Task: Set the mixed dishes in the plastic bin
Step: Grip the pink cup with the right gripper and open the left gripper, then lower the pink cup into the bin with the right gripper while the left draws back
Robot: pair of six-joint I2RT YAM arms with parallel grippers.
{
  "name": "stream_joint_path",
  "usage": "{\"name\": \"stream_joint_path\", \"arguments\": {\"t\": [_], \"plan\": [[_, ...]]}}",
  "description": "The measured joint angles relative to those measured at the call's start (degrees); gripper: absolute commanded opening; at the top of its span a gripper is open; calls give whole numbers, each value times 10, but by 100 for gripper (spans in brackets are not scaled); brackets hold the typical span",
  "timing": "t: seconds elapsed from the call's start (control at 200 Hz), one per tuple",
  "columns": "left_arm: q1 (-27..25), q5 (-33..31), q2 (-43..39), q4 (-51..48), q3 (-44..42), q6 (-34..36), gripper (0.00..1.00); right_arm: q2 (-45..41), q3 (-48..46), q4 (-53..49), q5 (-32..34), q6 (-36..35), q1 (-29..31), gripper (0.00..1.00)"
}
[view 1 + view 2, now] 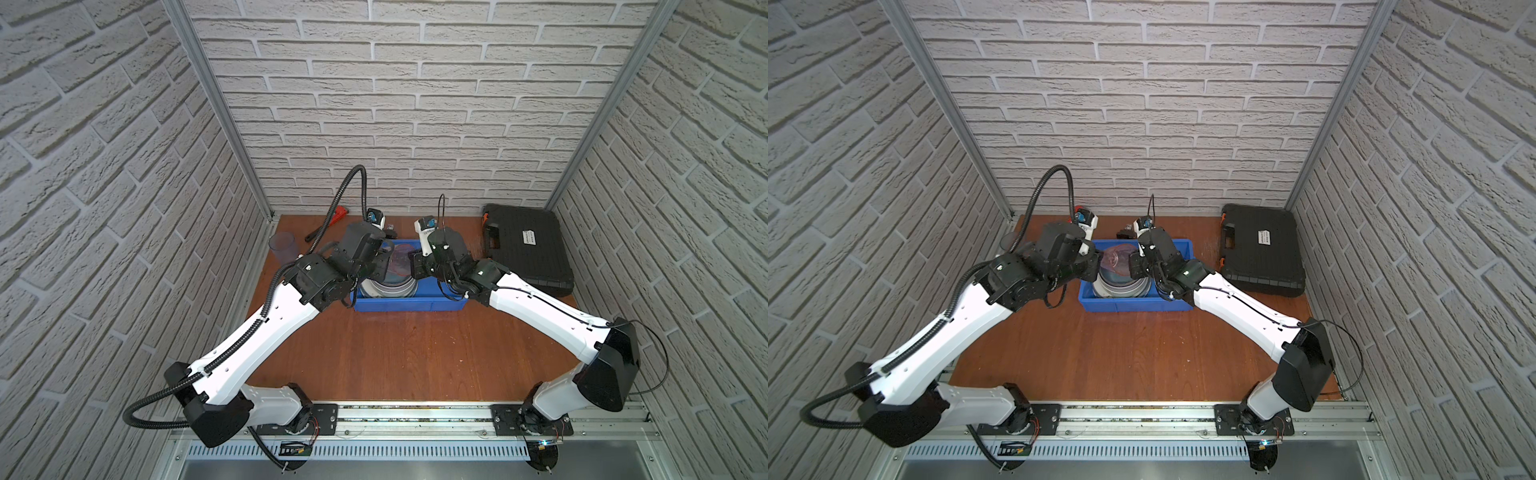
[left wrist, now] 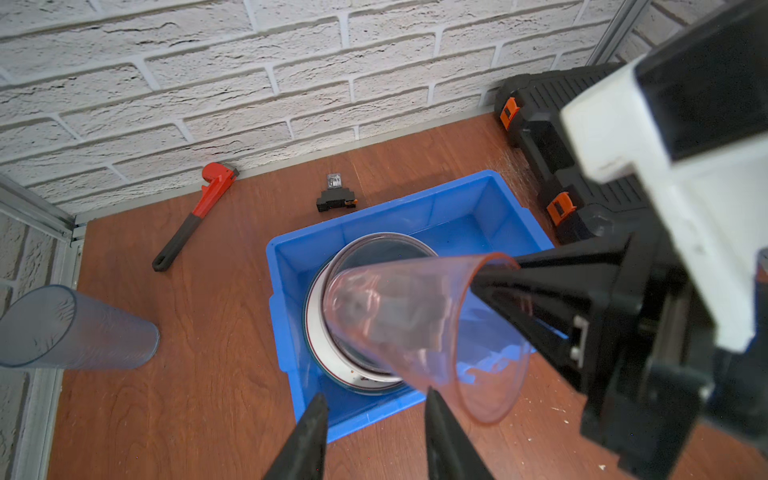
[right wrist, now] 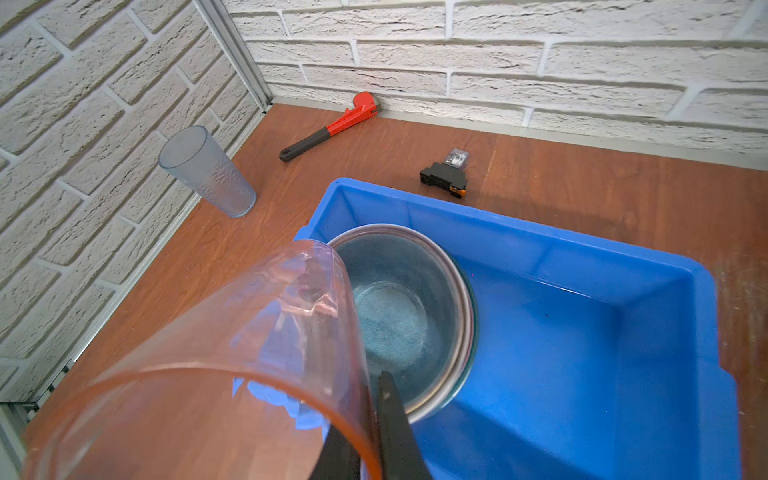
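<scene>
Roughly from the left: a grey-blue tumbler (image 3: 208,170) stands upright at the far left edge of the bench (image 1: 415,353), well apart from the bin. A wrench (image 2: 199,212) lies near it by the far wall. The left gripper (image 2: 376,436) hangs over the bin's left end, jaws spread with nothing between them, its tips just beside the wall of a pink tumbler (image 2: 399,316).

The blue bin (image 3: 582,270) sits mid-bench. A stack of plates and bowls (image 3: 399,316) fills its left half, and its right half is bare. The pink tumbler hangs tilted above that stack with its mouth towards the right. The right gripper (image 3: 370,415) pinches its rim, one finger inside and one outside. A black tool case (image 1: 528,249) lies at the far right.

The step in hand looks like taking the pink tumbler away from the bin. The next move probably calls for the right arm to carry it off to the right towards the tool case, with the left arm drawing clear. The grey-blue tumbler is not yet fetched.
</scene>
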Motion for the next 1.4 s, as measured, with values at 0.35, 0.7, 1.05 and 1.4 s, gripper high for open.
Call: {"name": "stream_joint_path", "arguments": {"t": [0.35,0.7,1.05,1.4], "plan": [[37,0,-81,-3,-75,-5,61,-13,58,-110,19,-62,-87,6],[65,-5,-137,-30,-123,-14,73,81,214,-240,23,-140,-144,6],[83,-17,-174,-44,-146,-19,76,183,291,-333,26,-200,-172,6],[92,-23,-187,-59,-170,-19,77,260,337,-357,29,-219,-200,6]]}}
